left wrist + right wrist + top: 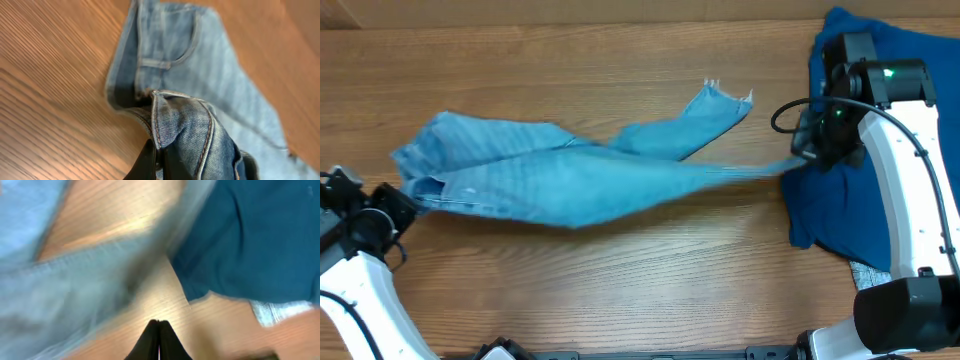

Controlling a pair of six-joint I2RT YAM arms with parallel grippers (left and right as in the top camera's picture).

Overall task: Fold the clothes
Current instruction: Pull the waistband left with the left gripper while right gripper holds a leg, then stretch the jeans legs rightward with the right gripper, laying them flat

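Note:
The light-wash jeans lie stretched across the table, waist at the left. One leg ends in a frayed hem at the back; the other tapers thin toward my right gripper. My left gripper is shut on the jeans' waistband, bunched denim pinched between the fingers. In the right wrist view my right gripper is shut, and no cloth shows between its tips. Blurred denim lies to its left.
A large dark royal-blue garment lies at the right under my right arm; it also shows in the right wrist view. A small pale grey cloth peeks out at its near edge, seen in the right wrist view.

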